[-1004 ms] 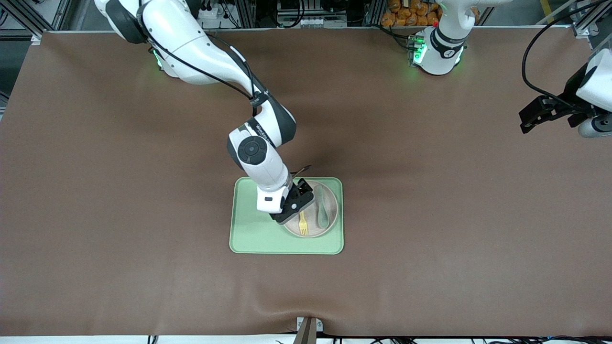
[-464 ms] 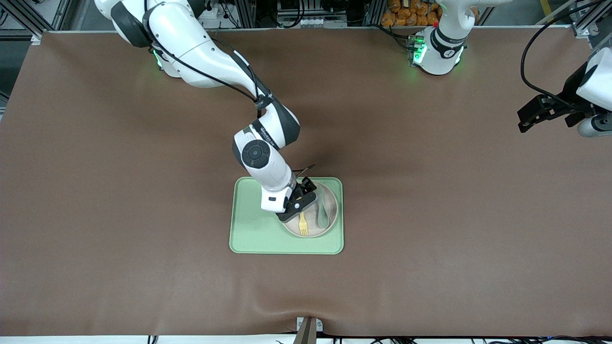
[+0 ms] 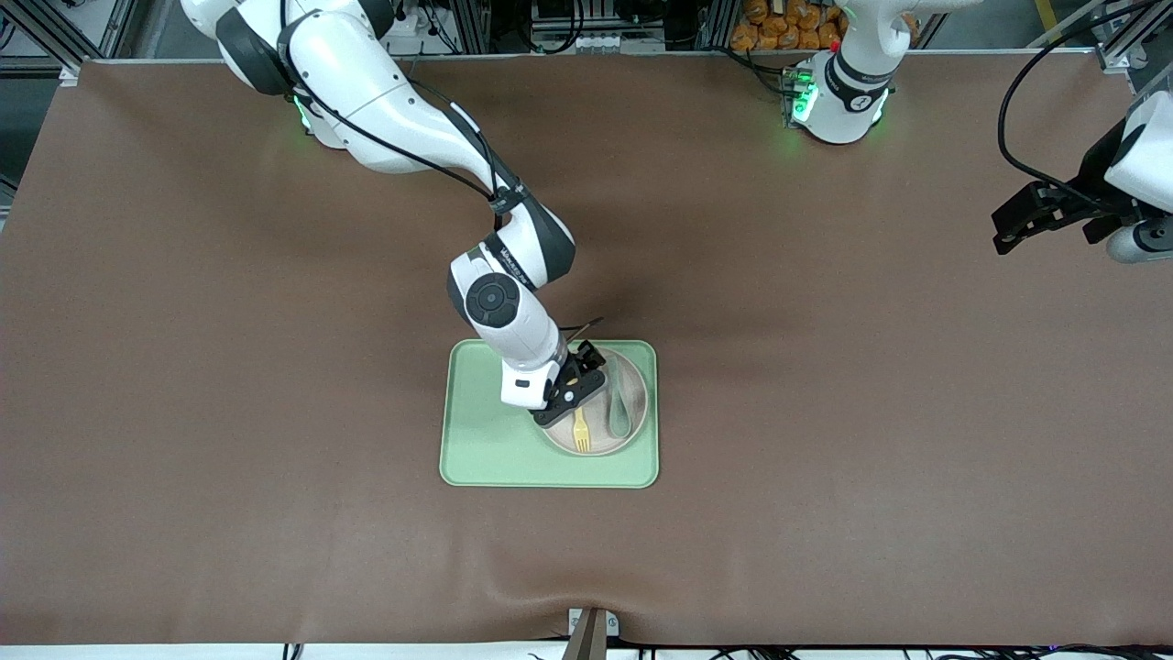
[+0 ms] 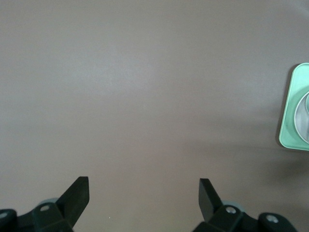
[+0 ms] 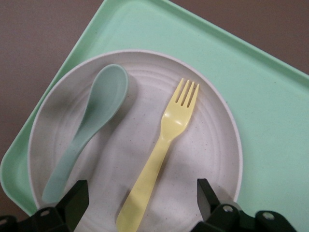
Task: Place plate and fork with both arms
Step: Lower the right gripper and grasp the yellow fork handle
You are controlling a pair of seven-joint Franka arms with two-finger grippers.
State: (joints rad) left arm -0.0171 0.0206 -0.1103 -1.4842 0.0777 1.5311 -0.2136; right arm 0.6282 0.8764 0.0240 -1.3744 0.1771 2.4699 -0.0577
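Two utensils, fork and spoon, on plate, in tray.

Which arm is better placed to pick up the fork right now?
The right. Its pincer hangs open directly over the fork lying on the plate. The left pincer, also open, waits over bare table at the left arm's end, away from the tray.

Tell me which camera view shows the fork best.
The right wrist view: the yellow fork fills it, tines and handle clear, lying on the plate beside the green spoon, with the open right gripper over its handle. The front view shows it small, its handle end hidden under that gripper. The left wrist view misses it.
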